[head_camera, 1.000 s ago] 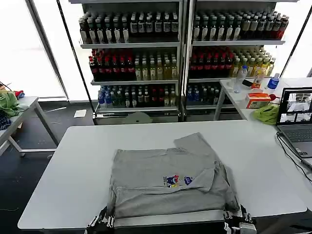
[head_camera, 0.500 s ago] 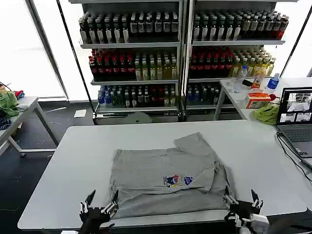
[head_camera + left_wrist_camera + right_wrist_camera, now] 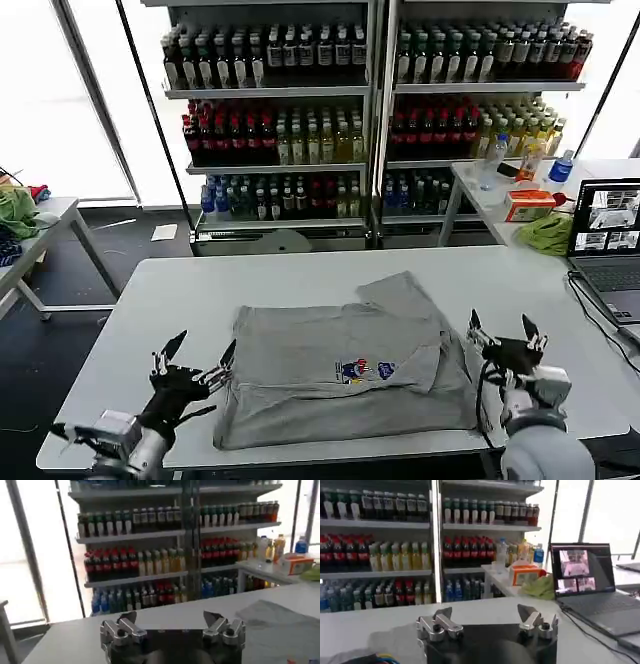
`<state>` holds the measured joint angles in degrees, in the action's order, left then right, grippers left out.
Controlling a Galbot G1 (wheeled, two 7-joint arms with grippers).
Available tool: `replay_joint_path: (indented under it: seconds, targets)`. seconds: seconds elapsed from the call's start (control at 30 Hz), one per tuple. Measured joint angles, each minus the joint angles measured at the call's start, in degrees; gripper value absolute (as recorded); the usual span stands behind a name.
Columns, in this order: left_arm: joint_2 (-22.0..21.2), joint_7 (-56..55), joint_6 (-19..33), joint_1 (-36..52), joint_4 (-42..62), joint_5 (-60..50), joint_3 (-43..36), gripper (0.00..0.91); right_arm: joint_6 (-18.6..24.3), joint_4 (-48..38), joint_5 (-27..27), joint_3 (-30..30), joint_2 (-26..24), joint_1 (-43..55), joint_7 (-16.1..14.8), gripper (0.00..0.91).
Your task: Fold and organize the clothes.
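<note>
Spreading across the near middle of the white desk (image 3: 170, 300), the grey T-shirt (image 3: 330, 345) lay partly folded, its small multicoloured chest print (image 3: 362, 371) facing up and one sleeve (image 3: 400, 296) jutting toward the far side, so the bundle was not yet a tidy rectangle. Its near hem ran close to the desk's front edge, which probably explained why both arms had come in from that side. The left end effector (image 3: 193, 358) hovered just beside the shirt's left edge, fingers spread apart and holding nothing; the left wrist view confirmed the gap between its two fingers (image 3: 120, 630). The right end effector (image 3: 503, 330) stood just off the shirt's right edge, likewise open and empty, with its fingertips (image 3: 532, 617) clearly parted in the right wrist view. Flanking the garment symmetrically like this suited a two-handed pinch of opposite edges for the next fold, in my judgement. A laptop (image 3: 606, 240) sat at the desk's right end, well apart from the cloth.
</note>
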<state>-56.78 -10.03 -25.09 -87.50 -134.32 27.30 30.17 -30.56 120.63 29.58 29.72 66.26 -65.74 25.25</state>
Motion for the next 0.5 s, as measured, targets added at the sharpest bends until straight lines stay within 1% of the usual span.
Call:
replay_joint_path:
  seconds: [0.23,0.5]
  targets:
    - [5.43,2.12,-0.29,11.24,7.82,6.36,-4.03,0.907,-1.24,-7.11,2.07,-5.19,-0.81,10.82,-0.27,0.907]
    - [7.15,3.68,-0.9,23.37,17.76,9.98,-10.66,0.907,-1.88,-16.17,2.8,-11.34,-0.2,20.23,-1.58,0.907]
